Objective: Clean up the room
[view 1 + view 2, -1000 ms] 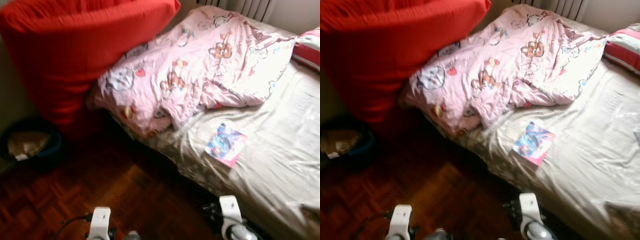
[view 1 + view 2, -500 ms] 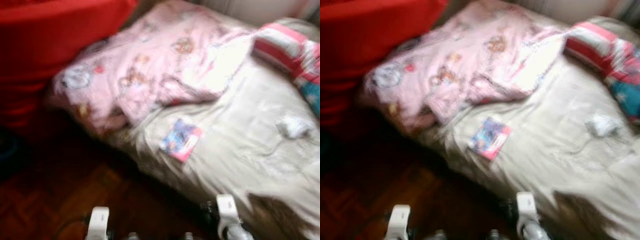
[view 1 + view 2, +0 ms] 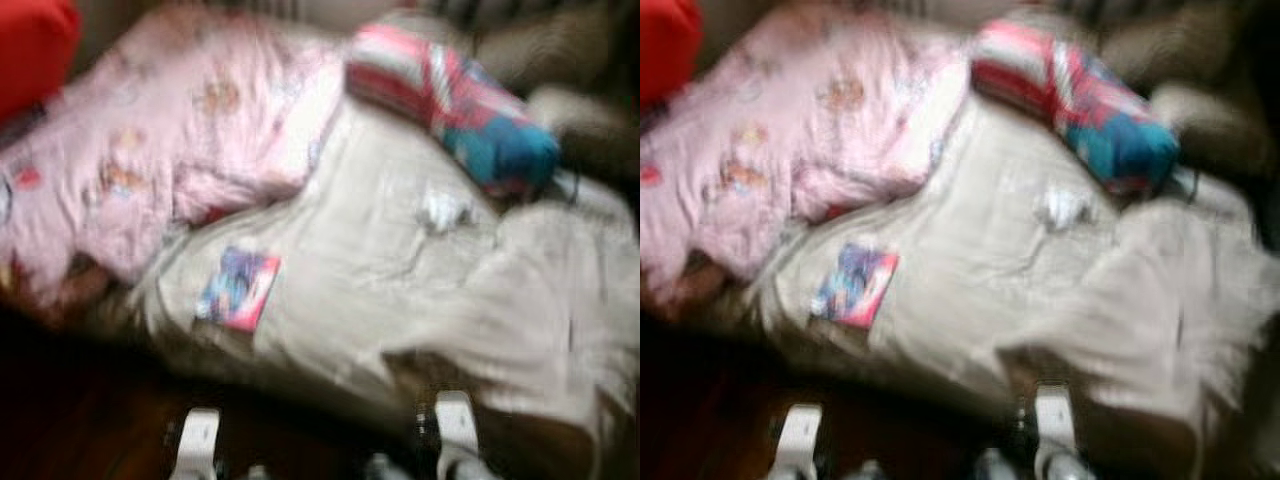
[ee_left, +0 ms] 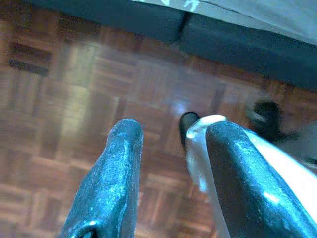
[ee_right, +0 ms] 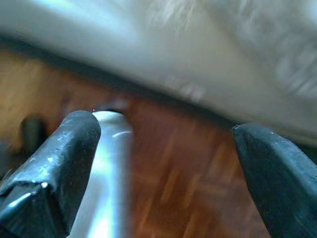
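bed [image 3: 400, 300] fills most of my head view, which is blurred; i count one, covered by a wrinkled beige sheet [image 3: 360, 260] that hangs over its near edge. one pink quilt [image 3: 150, 150], soft and bunched, with small cartoon prints, lies heaped on the left part of the bed. one pillow [image 3: 440, 100], long and rounded, striped red, white and teal, lies at the far side. one red cushion [image 3: 30, 45] shows at the top left corner. one flat, square booklet [image 3: 238, 290] with a blue and pink cover lies on the sheet just beside the quilt, near the bed's front edge. one small crumpled white item [image 3: 443, 210] lies on the sheet below the pillow; i cannot tell what it is.

wooden parquet floor [image 4: 74, 74] of small square blocks lies under both arms. left gripper [image 4: 171, 148] hangs low over the floor, its two black fingers held slightly apart with nothing between them. right gripper [image 5: 163, 148] hangs beside the bed's edge, fingers spread wide, gripping nothing.
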You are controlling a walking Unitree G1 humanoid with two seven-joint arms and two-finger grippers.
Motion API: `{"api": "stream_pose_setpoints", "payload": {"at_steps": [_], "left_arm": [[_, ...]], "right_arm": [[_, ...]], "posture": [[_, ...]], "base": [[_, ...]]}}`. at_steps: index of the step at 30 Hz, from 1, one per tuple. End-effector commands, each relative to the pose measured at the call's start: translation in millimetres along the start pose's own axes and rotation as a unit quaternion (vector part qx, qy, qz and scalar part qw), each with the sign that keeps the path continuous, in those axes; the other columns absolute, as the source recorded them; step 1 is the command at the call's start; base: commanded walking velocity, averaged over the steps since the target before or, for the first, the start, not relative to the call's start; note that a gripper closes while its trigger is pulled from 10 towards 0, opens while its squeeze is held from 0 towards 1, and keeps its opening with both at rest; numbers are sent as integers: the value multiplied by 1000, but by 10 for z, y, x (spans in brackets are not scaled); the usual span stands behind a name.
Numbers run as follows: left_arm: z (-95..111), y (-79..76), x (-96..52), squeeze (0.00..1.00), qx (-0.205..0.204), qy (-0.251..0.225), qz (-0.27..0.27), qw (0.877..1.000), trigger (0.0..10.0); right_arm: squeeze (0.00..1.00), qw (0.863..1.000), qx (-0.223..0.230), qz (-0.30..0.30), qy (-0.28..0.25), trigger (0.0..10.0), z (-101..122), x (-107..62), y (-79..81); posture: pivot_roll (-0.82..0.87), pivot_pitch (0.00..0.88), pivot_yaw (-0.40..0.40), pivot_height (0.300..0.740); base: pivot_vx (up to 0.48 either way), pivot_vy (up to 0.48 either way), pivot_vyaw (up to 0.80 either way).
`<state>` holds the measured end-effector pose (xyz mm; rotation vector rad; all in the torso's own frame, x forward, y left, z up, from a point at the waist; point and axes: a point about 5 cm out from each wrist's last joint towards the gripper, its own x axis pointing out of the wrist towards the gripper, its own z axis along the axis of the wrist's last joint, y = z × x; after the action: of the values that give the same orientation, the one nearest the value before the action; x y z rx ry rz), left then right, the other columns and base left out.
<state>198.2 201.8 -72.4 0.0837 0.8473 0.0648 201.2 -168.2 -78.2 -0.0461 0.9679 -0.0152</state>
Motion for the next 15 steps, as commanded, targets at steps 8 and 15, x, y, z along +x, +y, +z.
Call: {"api": "stream_pose_setpoints", "payload": {"at_steps": [8, 15], "left_arm": [[-117, -28, -26, 0, 2, 17, -3, 1000, 10000], [-106, -17, -24, 0, -2, 16, -1, 1000, 10000]], "right_arm": [[0, 1000, 9, -10, -4, 10000, 13, -1, -54], [0, 999, 22, -9, -23, 10000, 38, -3, -48]], "posture": [[22, 221, -7, 740], [18, 221, -4, 740]], "base": [[0, -353, -781], [0, -187, -446]]}}
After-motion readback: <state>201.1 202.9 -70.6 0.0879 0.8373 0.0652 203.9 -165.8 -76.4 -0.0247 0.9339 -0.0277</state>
